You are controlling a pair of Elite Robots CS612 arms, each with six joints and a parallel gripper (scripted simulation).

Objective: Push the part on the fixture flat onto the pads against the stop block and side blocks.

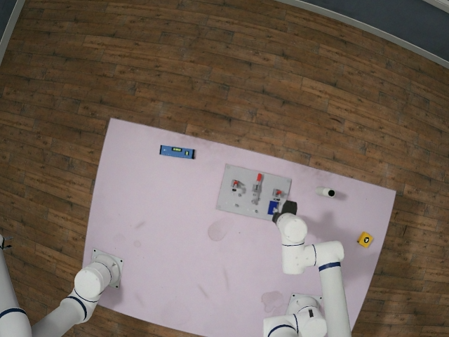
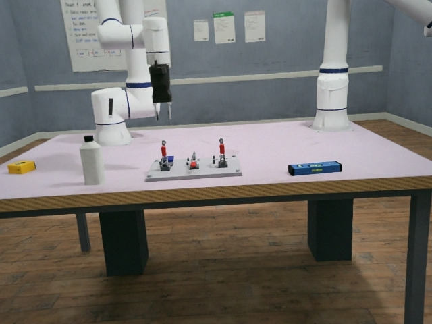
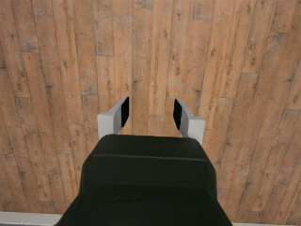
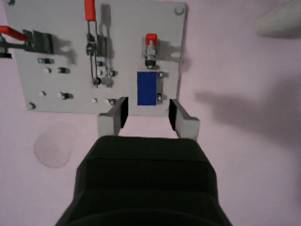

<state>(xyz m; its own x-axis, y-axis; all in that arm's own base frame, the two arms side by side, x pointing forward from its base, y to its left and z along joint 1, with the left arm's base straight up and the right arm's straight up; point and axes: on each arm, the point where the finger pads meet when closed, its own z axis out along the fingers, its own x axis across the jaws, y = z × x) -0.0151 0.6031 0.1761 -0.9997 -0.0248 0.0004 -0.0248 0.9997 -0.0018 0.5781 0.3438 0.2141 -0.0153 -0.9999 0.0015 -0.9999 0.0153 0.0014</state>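
The blue rectangular part (image 1: 272, 207) (image 2: 171, 158) (image 4: 147, 88) lies at one end of the grey fixture plate (image 1: 224, 196) (image 2: 181, 172) (image 4: 127, 19), in front of a red-handled clamp (image 1: 278, 192) (image 2: 163, 150) (image 4: 150, 39). Small metal pieces show along its right side in the right wrist view. The pads under it are hidden; its exact tilt and contact with the blocks cannot be told. My right gripper (image 2: 163, 117) (image 4: 149, 107) is open and empty, high above the table near the part's end of the plate. My left gripper (image 1: 10, 242) (image 3: 151, 106) is open and empty, off the table over the floor.
Two more clamps stand on the plate: a middle one with its red handle (image 1: 259, 177) (image 4: 89, 9) lying back and an outer one (image 1: 236, 182) (image 2: 221, 148) upright. A white bottle (image 1: 325, 192) (image 2: 92, 163), yellow box (image 1: 365, 239) (image 2: 21, 167) and blue level (image 1: 177, 152) (image 2: 315, 168) stand around.
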